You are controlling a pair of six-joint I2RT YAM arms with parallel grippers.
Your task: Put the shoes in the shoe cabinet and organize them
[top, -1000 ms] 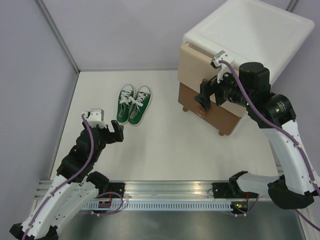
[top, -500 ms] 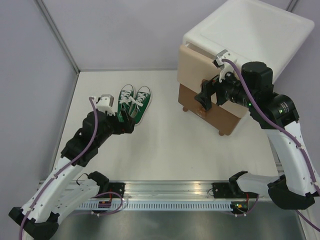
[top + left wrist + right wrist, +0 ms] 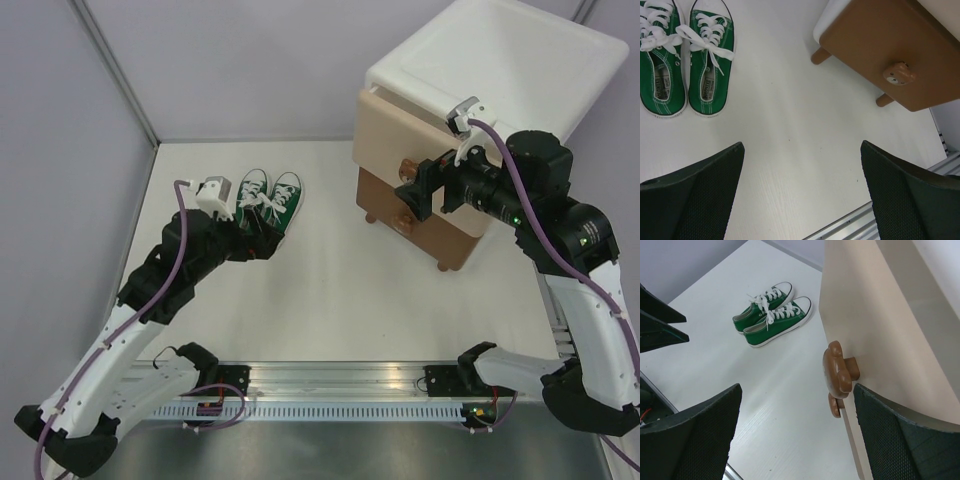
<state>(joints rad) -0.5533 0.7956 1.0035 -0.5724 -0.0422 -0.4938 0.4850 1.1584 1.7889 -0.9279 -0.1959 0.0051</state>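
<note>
- Nothing is stowed yet as I read it: the green shoes (image 3: 259, 207) sit on the table (image 3: 330, 290), outside the cabinet (image 3: 480, 70).
- They lie side by side, touching, toward the far edge and left of the middle, toes to the far edge.
- The cabinet stands at the far right corner. Its upper drawer (image 3: 395, 125) is slightly open and its lower drawer (image 3: 875, 45) looks shut, though I can't be sure from here.
- My left gripper (image 3: 258, 240) hovers just at the shoes' near end, with its jaws wide apart and nothing between them.
- My right gripper (image 3: 420, 190) is up at the cabinet front, just by the upper knob (image 3: 840, 369). Its jaws are spread wide too, gripping nothing. Whether a finger touches the knob, I can't tell.
- What's left, I judge: open a drawer, lift the shoes in, line them up, then shut it. That's nearly the whole job.
- Counting now: two green shoes, one pair.
- Blue shoes: none in any view.
- One cabinet, two drawers.
- Two bear knobs, the lower knob (image 3: 899, 74) just under the upper one.
- Two cabinet feet (image 3: 820, 55) show. The rest are hidden.
</note>
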